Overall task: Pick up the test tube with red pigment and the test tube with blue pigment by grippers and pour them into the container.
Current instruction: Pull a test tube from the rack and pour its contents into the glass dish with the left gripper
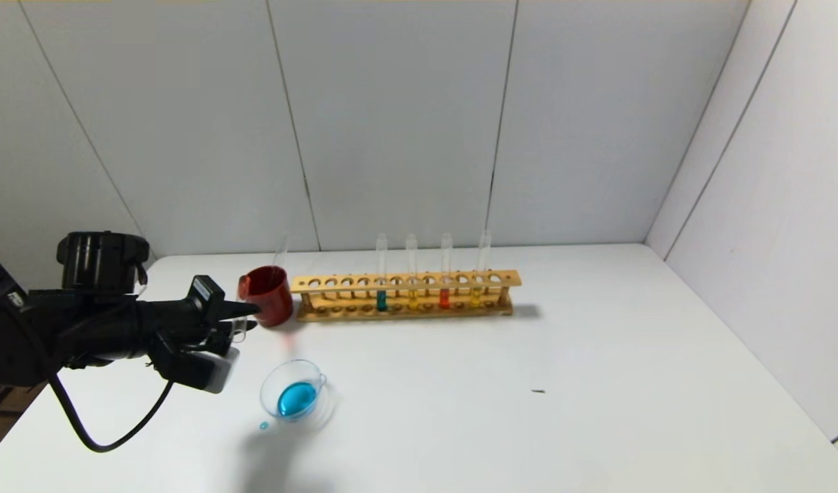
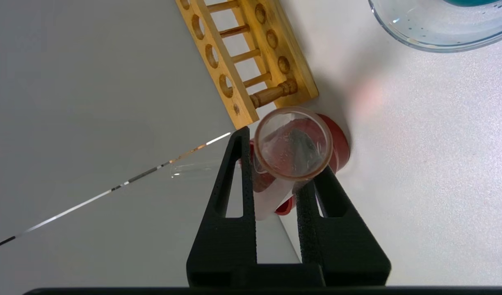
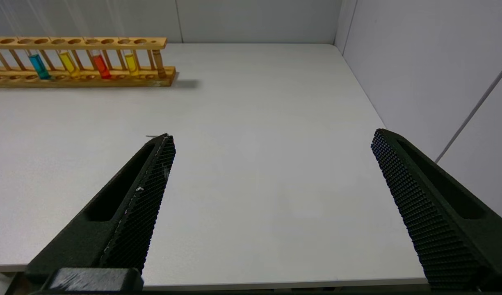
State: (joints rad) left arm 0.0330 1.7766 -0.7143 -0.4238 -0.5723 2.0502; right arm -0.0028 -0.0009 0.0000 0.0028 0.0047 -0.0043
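1. The left claw (image 2: 279,155) is clamped on an empty-looking clear tube (image 2: 293,143), beside the dark red cup (image 2: 339,143).
2. Beside the claw, the container (image 1: 267,387) holds blue liquid.
3. Beyond the claw, in the rack (image 1: 405,281): the test tube with blue pigment (image 1: 381,274) and the test tube with red pigment (image 1: 445,274).
4. Likely step: discarding the tube. Next: release it, then fetch the red one.
5. The right claw (image 3: 271,139) is wide apart and empty.

I find no legible text, brand, number or sign in any of the three views. The left gripper (image 1: 244,316), near the left edge of the worktop, carries a small pale sticker (image 1: 200,288) on its black housing; it may hold print, but I cannot read it from the head view. I see no markings on the wooden rack (image 1: 405,296) towards the back edge, on its tubes, or on the wall panels.
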